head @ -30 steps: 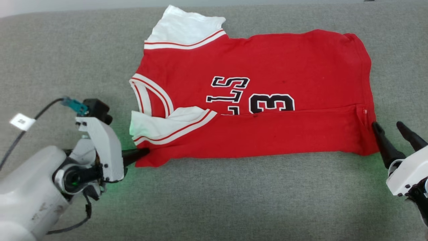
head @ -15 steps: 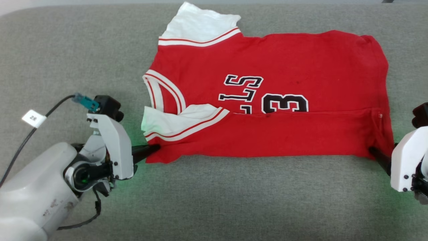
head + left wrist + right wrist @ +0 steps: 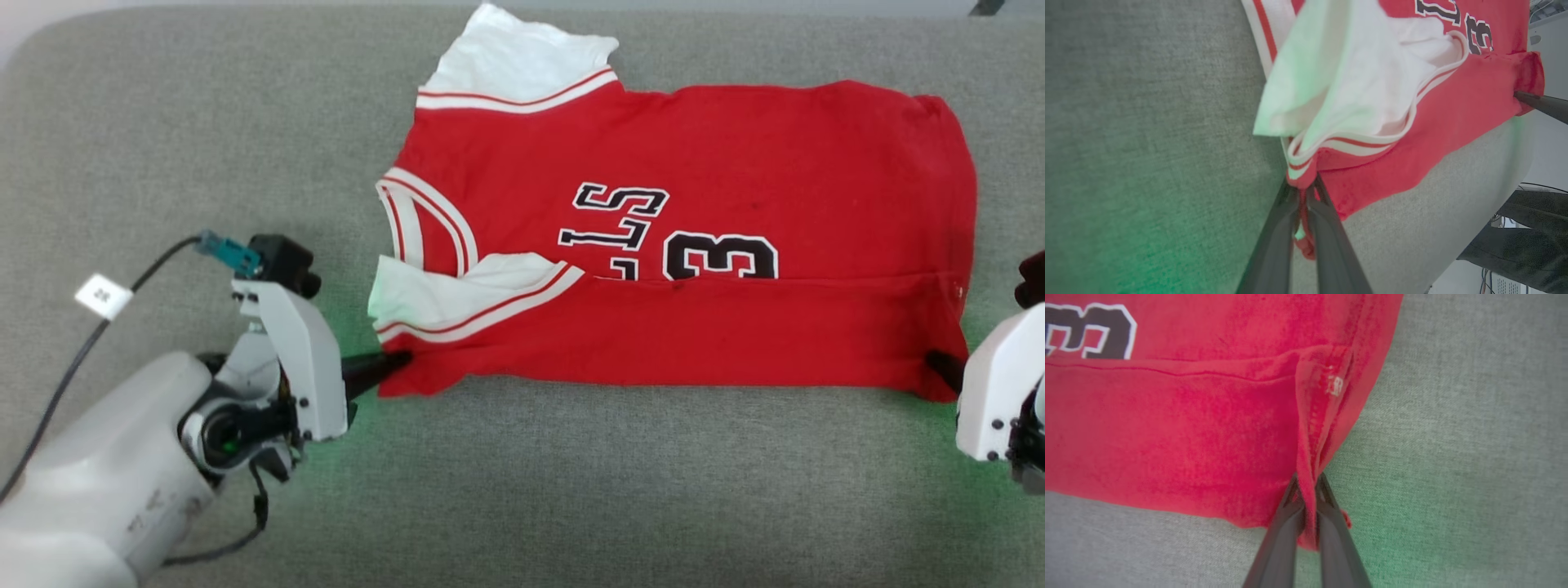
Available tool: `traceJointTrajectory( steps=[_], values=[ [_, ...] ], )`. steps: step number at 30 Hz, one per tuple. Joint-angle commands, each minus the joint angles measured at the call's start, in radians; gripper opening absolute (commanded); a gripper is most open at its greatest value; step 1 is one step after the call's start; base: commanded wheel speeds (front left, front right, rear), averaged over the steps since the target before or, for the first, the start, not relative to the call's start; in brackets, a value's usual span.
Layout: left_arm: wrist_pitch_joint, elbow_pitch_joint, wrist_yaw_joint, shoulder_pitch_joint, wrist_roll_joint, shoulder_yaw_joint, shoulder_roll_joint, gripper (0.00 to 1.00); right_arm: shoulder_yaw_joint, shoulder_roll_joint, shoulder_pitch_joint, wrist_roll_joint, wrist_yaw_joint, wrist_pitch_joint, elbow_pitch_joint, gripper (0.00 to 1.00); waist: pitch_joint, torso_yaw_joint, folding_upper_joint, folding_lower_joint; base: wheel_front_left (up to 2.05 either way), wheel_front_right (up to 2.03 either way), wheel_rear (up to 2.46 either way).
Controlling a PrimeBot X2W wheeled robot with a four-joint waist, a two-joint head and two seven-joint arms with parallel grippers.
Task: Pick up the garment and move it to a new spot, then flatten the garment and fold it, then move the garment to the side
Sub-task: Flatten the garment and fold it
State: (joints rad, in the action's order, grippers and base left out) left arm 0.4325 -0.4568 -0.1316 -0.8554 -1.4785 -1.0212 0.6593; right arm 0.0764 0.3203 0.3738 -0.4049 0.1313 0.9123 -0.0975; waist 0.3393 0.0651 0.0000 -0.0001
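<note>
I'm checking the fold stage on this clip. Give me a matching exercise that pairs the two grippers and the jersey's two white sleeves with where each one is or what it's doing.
Things
1. dark two-fingered left gripper
2. dark two-fingered right gripper
3. far white sleeve of the bright red jersey-style garment
4. near white sleeve

States
A. shut on the red hem corner
B. folded in over the red front
C. shut on cloth at the striped sleeve trim
D. lying out on the grey fabric cushion

Pairs: 1-C, 2-A, 3-D, 4-B
</note>
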Motion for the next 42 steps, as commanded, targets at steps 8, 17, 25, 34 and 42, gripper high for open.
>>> traceJointTrajectory(
  steps=[8, 17, 25, 34, 42],
  values=[
    [-0.049, 0.12, 0.005, 0.11, -0.014, 0.001, 0.081, 0.0, 0.011, 0.049, -0.14, -0.073, -0.001, 0.018, 0.089, 0.0, -0.043, 0.014, 0.0, 0.0001, 0.0, 0.0, 0.0],
    [-0.107, 0.339, 0.079, 0.229, -0.024, 0.006, 0.191, 0.0, 0.06, 0.055, -0.308, -0.108, -0.001, 0.095, 0.262, 0.0, -0.051, 0.014, 0.0, 0.0001, 0.0, 0.0, 0.0],
    [-0.216, 0.426, 0.125, 0.291, -0.028, 0.042, 0.22, 1.0, 0.093, 0.004, -0.334, -0.104, -0.001, 0.041, 0.348, 1.0, -0.071, 0.011, 0.0, 0.0001, 0.0, 0.0, 0.0],
    [-0.519, 0.445, 0.196, 0.366, 0.038, 0.142, 0.242, 1.0, 0.087, -0.055, -0.236, -0.01, -0.001, -0.326, 0.352, 1.0, -0.09, 0.002, 0.0, 0.0001, 0.0, 0.0, 0.0],
    [-0.663, 0.347, 0.179, 0.268, 0.18, 0.192, 0.199, 1.0, 0.077, -0.136, -0.157, 0.077, -0.001, -0.675, 0.269, 1.0, -0.06, -0.029, 0.0, 0.0001, 0.0, 0.0, 0.0]
  ],
)
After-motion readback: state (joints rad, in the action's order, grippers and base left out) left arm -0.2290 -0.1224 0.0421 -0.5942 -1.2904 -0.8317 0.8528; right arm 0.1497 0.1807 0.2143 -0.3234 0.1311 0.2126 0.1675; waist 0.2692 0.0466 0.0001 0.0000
